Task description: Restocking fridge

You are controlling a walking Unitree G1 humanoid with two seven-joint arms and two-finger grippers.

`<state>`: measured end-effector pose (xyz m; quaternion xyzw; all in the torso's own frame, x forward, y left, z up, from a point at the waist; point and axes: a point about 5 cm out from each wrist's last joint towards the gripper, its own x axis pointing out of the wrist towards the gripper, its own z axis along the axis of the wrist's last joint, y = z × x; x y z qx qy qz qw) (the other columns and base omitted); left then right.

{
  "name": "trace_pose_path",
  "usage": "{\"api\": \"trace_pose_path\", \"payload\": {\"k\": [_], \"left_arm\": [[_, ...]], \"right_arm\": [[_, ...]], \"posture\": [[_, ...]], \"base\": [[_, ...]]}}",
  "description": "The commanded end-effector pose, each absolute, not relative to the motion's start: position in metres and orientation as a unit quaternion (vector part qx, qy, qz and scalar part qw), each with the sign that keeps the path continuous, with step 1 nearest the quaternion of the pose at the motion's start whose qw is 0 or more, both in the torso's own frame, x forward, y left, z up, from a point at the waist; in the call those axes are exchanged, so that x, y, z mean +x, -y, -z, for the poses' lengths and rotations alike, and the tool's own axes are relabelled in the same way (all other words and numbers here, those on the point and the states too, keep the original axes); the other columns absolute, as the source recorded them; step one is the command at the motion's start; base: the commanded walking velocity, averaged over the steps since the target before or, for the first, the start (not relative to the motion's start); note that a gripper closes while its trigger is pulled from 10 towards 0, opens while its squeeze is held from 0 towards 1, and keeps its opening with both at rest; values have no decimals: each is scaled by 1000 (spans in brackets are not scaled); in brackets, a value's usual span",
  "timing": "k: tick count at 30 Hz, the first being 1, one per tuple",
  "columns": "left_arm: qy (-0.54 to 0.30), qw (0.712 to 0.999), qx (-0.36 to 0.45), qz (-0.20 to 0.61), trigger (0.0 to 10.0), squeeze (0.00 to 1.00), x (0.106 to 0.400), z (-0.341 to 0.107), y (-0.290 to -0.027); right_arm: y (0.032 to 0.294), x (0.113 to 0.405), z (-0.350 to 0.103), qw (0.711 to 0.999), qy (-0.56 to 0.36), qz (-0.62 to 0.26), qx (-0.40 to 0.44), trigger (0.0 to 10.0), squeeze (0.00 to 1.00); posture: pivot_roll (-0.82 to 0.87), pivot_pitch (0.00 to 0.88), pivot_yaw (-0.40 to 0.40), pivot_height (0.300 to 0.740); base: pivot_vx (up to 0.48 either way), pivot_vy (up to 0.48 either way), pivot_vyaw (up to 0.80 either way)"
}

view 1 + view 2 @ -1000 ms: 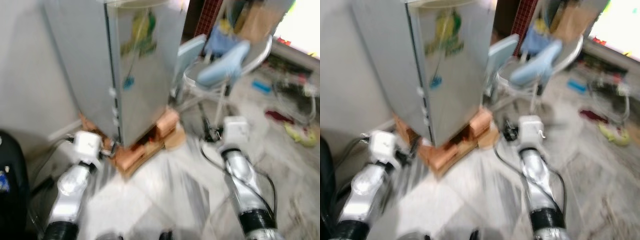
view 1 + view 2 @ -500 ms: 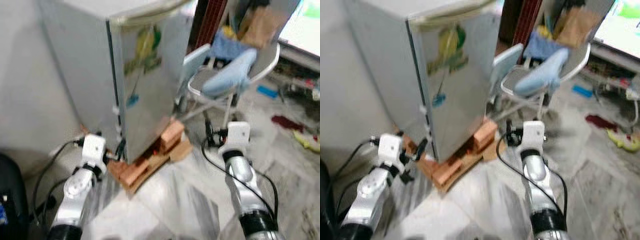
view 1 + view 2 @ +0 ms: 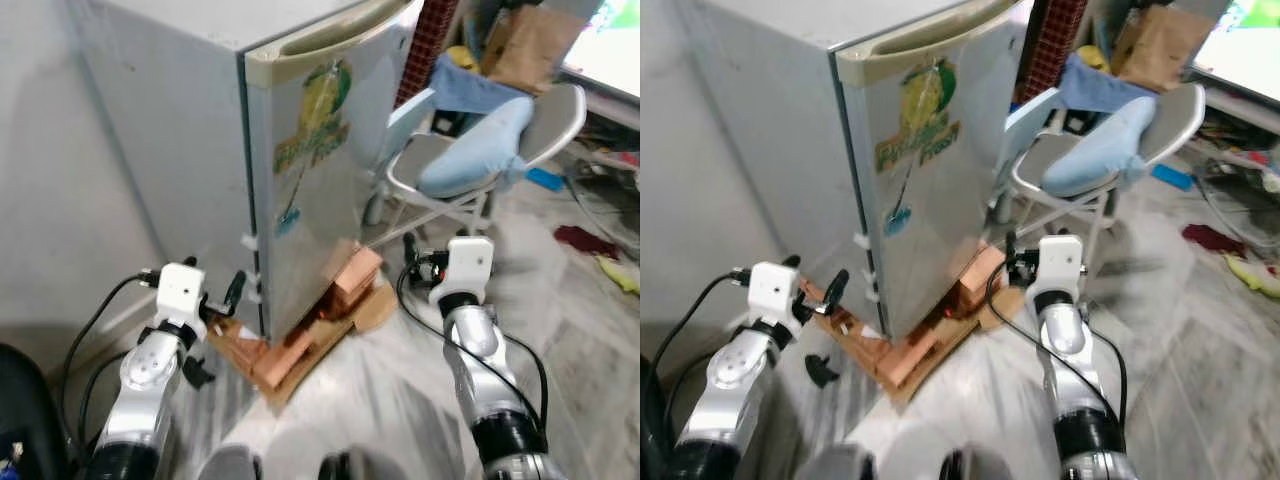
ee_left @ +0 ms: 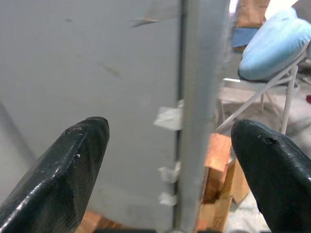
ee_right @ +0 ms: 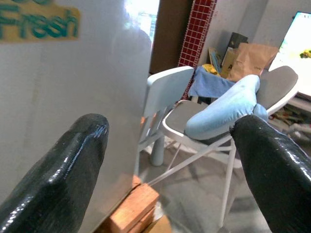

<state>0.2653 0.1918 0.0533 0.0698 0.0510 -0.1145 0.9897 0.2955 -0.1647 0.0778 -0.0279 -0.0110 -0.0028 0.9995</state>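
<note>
A small silver fridge (image 3: 300, 180) stands in front of me with its door shut, a yellow and green "Fresh" sticker (image 3: 920, 125) on the door. It rests on bricks and boards (image 3: 345, 285). My left gripper (image 3: 212, 278) is raised in front of the fridge's side and door edge, open and empty. In the left wrist view the seam at the door's edge (image 4: 194, 116) lies between its fingers (image 4: 68, 179). My right gripper (image 3: 1012, 265) is raised, open and empty, in front of the fridge door, facing the door side and a chair; its fingers (image 5: 58, 174) hold nothing.
A white chair with a blue cushion (image 3: 480, 150) stands close to the fridge's right. A grey wall (image 3: 60, 200) is on the left. A brown paper bag (image 3: 525, 45) is behind. Clutter and cables (image 3: 600, 260) lie on the floor at right. A black object (image 3: 20, 420) is at lower left.
The view has shifted and sharpened, so the fridge's top and door handle rim show now. Both grippers stay open, held up well above the fridge base.
</note>
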Motion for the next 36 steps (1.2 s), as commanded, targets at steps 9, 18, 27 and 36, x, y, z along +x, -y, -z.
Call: {"api": "trace_pose_path", "payload": {"k": [9, 18, 27, 36], "left_arm": [[-38, 990, 69, 120, 10000, 0, 273, -62, -191], [-30, 989, 72, 124, 10000, 0, 272, -62, -187], [-19, 993, 90, 71, 10000, 0, 277, -68, -200], [-19, 995, 94, -10, 10000, 0, 274, -69, -226]], "right_arm": [[164, 295, -79, 999, 14, 0, -34, 10000, 0], [166, 298, -82, 999, 18, 2, -41, 10000, 0], [169, 292, -81, 999, 21, 5, -44, 10000, 0], [171, 278, -74, 998, 9, -7, -55, 10000, 0]], "posture": [[50, 0, -105, 740], [46, 0, -90, 740], [36, 0, -85, 740], [29, 13, -93, 740]], "base": [[0, 0, -800], [0, 0, -800], [0, 0, -314], [0, 0, 0]]}}
